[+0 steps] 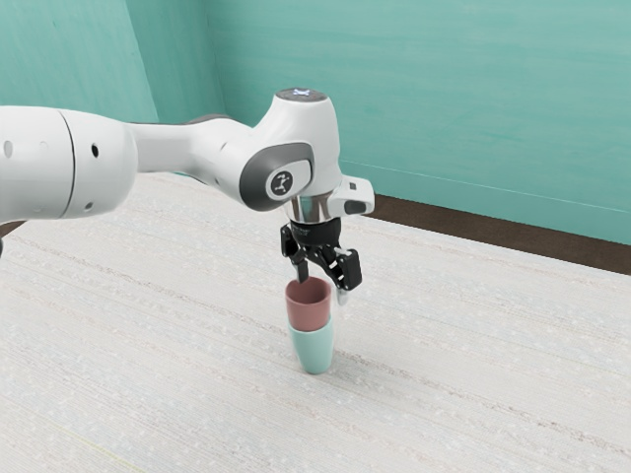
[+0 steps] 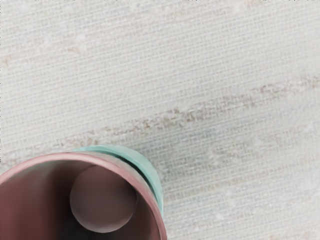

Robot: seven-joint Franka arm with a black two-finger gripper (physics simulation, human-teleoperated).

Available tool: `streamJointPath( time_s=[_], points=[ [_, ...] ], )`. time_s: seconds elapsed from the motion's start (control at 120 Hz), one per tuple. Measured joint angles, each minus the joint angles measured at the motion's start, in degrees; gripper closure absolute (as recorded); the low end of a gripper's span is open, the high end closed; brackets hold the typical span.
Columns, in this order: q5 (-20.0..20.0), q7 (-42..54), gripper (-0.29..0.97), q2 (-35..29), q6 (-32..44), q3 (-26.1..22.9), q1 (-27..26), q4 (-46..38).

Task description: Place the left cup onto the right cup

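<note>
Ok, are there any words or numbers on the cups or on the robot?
Pink cup: no words or numbers.
Green cup: no words or numbers.
Arm: a small white mark on the grey joint cap, too small to read.
Top cap: another tiny mark, too small to read.

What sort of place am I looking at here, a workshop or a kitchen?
Probably neither: it looks like a bare, computer-rendered test room. A pale table stands against plain teal walls, and a white robot arm reaches over a pink cup nested in a green cup.
</note>
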Motion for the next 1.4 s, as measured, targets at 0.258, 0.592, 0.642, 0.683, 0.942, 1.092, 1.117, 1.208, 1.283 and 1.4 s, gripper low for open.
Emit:
streamJointPath(
  time_s=[0.258,0.592,0.642,0.683,0.942,1.092,1.117,1.208,1.283,1.4],
  points=[
    [0.0,0.0,0.0,-1.4,-0.5,0.2,0.7,-0.1],
    [0.0,0.1,0.0,-3.9,-3.6,0.4,4.2,0.2],
    [0.0,0.1,0.0,-4.2,-4.2,0.5,4.8,0.2],
    [0.0,0.2,0.0,-4.4,-4.7,0.5,5.4,0.2],
    [0.1,0.3,0.0,-5.0,-7.7,0.6,9.7,1.4],
    [0.0,0.4,0.0,-5.1,-11.0,0.7,12.9,3.8],
    [-0.1,0.4,0.0,-5.1,-11.6,0.7,13.5,4.3],
    [-0.3,0.4,0.0,-5.0,-13.7,0.7,15.6,5.7],
    [-0.2,0.4,0.0,-5.0,-15.4,0.7,16.7,6.8],
    [0.0,0.5,0.0,-5.0,-17.7,0.7,18.1,8.8]
  ],
)
